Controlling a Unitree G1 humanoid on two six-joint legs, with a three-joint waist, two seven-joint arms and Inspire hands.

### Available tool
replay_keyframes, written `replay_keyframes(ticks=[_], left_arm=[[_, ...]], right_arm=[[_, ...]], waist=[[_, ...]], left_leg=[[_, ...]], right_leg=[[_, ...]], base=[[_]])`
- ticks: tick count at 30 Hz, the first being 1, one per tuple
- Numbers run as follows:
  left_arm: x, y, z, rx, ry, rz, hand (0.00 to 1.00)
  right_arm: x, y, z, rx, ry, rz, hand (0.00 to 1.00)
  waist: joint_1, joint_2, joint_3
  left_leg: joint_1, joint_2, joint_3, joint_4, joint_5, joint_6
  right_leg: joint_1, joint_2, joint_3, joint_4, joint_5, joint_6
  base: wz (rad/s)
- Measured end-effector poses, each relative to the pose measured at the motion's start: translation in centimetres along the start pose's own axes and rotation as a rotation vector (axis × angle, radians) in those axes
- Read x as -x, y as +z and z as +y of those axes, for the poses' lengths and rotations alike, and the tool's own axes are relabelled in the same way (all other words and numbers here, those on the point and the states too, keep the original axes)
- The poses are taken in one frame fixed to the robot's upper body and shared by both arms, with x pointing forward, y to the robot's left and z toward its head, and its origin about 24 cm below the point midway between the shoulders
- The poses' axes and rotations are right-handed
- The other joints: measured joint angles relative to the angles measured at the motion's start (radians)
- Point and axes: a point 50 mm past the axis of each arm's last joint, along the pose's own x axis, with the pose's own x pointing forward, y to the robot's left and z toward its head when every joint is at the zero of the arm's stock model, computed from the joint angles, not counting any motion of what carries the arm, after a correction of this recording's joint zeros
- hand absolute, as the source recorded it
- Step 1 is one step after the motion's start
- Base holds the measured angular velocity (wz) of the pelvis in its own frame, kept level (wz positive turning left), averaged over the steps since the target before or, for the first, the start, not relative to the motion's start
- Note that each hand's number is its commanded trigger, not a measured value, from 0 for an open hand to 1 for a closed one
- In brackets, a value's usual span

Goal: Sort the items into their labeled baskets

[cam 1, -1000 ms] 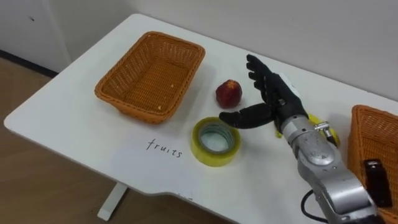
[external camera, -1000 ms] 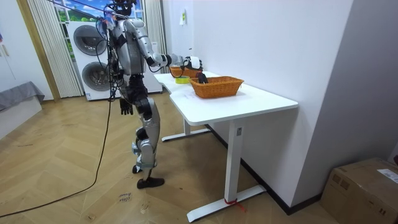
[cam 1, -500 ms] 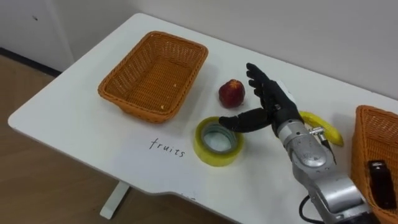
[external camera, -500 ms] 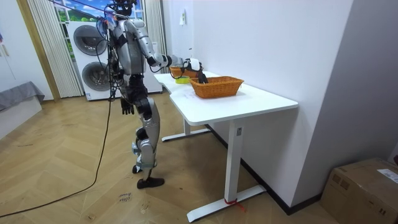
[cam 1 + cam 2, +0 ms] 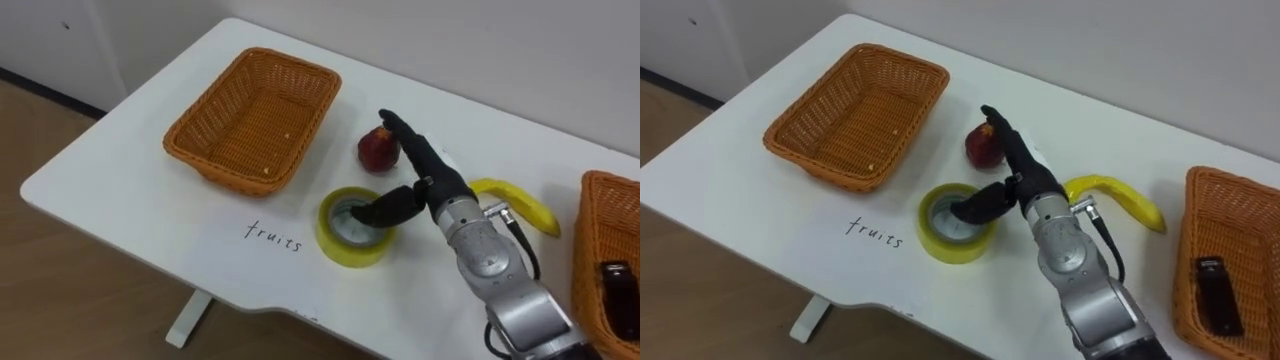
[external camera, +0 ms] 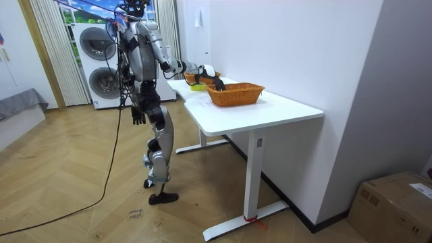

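right hand: fingers open, reaching by apple, thumb over tape, lining up a grab I guess
basket: left, empty, for fruit

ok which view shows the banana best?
Right eye view: the banana shows almost end to end, beside the right hand. In the left eye view the wrist covers its near end. In the room view it is too small to tell.
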Motion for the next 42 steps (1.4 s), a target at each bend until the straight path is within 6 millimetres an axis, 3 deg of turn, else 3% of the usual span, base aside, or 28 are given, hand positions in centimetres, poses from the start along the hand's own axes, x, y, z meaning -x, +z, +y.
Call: replay_keyframes(ticks=[18, 27, 42], left_arm=[[-0.2, -0.2, -0.2, -0.007, -0.026, 0.037, 0.0], [-0.2, -0.2, -0.1, 0.003, -0.038, 0.042, 0.0], [-0.5, 1.0, 0.5, 0.029, -0.017, 0.02, 0.0]], right_arm=[[0.0, 0.1, 0.0, 0.2, 0.092, 0.01, 0.0], [0.1, 0.5, -0.4, 0.239, 0.13, 0.015, 0.0], [0.0, 1.4, -0.7, 0.422, 0.184, 0.045, 0.0]], waist=[[-0.001, -0.011, -0.0092], [0.0, -0.031, -0.0049], [0.016, -0.043, -0.0029]], left_leg=[[0.003, -0.002, 0.001, 0.0, 0.002, 0.0], [0.004, -0.001, 0.002, 0.001, 0.002, 0.0], [0.005, -0.001, 0.015, -0.001, 0.002, 0.0]], right_leg=[[0.002, 0.001, 0.008, 0.001, 0.0, 0.0], [0.003, 0.002, 0.01, 0.001, 0.001, 0.0], [0.001, 0.005, 0.013, 0.0, 0.002, 0.0]], base=[[0.0], [0.0], [0.0]])
